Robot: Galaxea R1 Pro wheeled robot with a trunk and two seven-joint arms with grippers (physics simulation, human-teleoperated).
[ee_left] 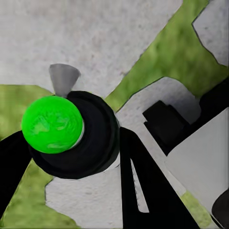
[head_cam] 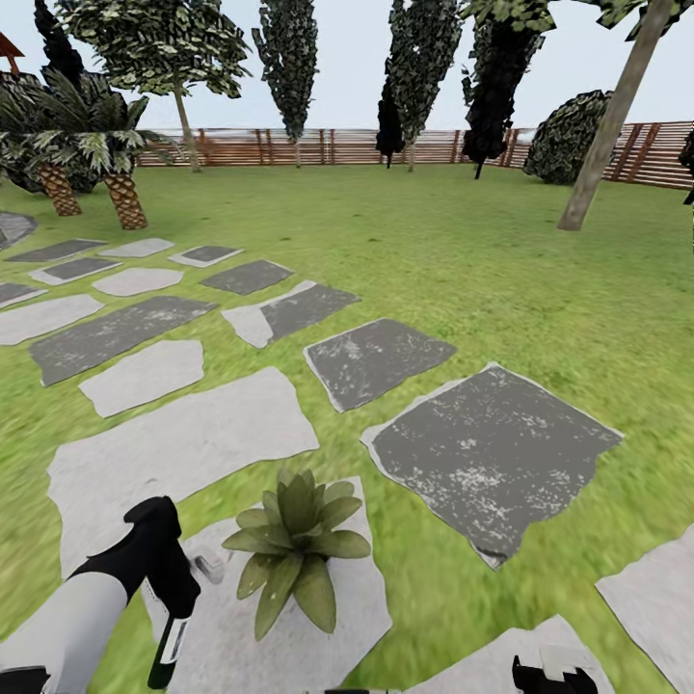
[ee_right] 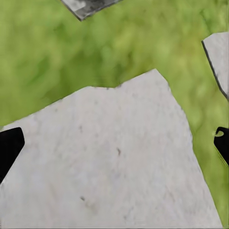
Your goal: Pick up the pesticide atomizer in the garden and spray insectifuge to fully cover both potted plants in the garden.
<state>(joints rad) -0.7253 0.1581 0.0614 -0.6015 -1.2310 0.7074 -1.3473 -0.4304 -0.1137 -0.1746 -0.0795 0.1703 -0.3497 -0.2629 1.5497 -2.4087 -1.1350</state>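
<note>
One potted plant, a low rosette of pointed green leaves, stands on a pale stepping stone near the bottom of the head view; its pot is hidden under the leaves. The other potted plant is out of view. My left gripper is shut on the pesticide atomizer, a bottle with a black collar, just left of the plant. Its grey nozzle points toward the leaves. From the left wrist the atomizer shows a bright green top and grey nozzle cone. My right gripper hangs open over a pale stone.
Grey and dark stepping stones cross the lawn. Two palms with woven-looking trunks stand far left, and a leaning trunk rises at the right. A brown slat fence with dark bushes closes the back.
</note>
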